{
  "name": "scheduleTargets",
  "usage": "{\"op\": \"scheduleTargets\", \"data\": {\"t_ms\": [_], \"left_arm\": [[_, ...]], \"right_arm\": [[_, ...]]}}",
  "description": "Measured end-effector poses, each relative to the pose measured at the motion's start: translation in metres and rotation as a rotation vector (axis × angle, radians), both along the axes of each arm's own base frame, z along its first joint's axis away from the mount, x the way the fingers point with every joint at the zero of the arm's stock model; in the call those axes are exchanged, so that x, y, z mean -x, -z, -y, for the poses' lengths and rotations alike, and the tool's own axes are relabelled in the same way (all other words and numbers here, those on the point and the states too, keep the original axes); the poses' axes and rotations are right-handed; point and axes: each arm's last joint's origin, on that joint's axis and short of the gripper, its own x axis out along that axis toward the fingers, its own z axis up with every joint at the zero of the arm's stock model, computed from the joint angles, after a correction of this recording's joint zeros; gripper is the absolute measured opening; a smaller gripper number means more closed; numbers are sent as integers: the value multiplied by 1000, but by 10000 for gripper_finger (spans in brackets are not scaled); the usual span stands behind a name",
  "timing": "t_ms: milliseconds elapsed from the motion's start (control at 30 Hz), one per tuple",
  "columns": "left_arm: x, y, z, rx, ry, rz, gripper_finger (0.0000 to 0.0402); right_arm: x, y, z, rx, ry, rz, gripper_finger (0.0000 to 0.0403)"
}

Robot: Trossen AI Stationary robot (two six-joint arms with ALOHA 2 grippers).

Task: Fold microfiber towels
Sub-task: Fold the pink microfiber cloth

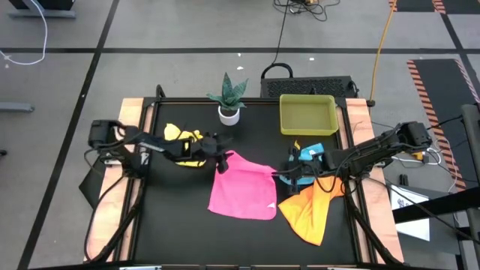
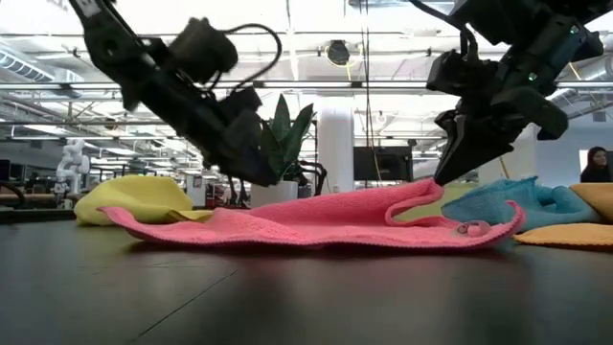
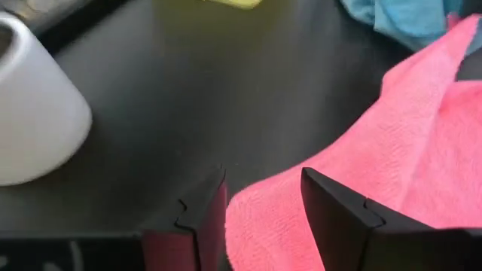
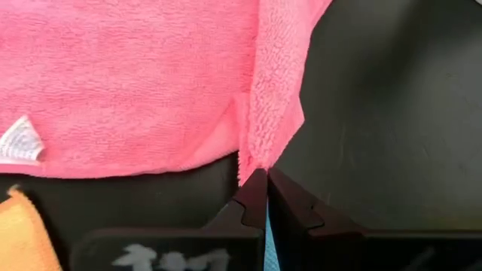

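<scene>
Presently catalogued: one yellow-green tray (image 1: 307, 114), rectangular, shallow-walled plastic, at the far side of the black surface (image 1: 172, 217), with nothing visible inside; one white pot (image 1: 229, 115), rounded and smooth, holding a spiky green plant (image 1: 227, 91), just beside the tray. Pink towel (image 1: 244, 191): soft, fine-looped microfiber, roughly square, spread near the surface's centre with gentle ripples and a small white tag (image 4: 20, 143) near one edge. Yellow towel (image 1: 182, 142): bunched into a mound on the left, partly under the left arm. Light blue towel (image 1: 311, 154): crumpled heap on the right, beneath the right arm. Orange towel (image 1: 307, 210): loosely flattened, irregular outline, lying near the front right corner, close to the pink towel's edge. Left gripper (image 3: 260, 207): fingers spread apart, straddling the pink towel's far-left corner without clamping it. Right gripper (image 4: 265, 188): fingers pressed together, pinching the pink towel's far-right corner, which rises in a small peak above the surface.
</scene>
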Motion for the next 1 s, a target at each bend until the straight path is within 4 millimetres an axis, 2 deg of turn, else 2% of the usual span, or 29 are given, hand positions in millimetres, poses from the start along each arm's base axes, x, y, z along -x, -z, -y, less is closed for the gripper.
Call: {"op": "scheduleTargets", "data": {"t_ms": [133,300,367,467,533,600,700,800,867,1000], "left_arm": [[-4,21,-15,59,18,-29,175],[-5,44,-21,62,-22,-99,168],[-6,46,-21,60,-24,-99,150],[-7,45,-18,48,-14,-103,95],[-5,40,-15,39,11,-109,42],[-4,30,-10,22,23,-91,14],[-4,2,1,-76,-17,-14,12],[1,-21,19,-203,-32,25,5],[3,-32,33,-281,-31,53,6],[7,-37,61,-404,-12,34,4]], "right_arm": [[-1,-1,-3,-2,-11,13,0],[-2,-2,-3,-5,-13,30,0],[-2,-2,-3,-4,-13,29,0],[-2,-2,-3,-5,-12,29,0],[-2,-2,-3,-2,-10,27,0],[0,-1,0,40,22,14,0],[5,-2,6,211,144,9,0],[7,-10,14,416,328,80,0],[7,-16,16,494,394,133,0],[1,-20,10,421,265,164,0]]}}
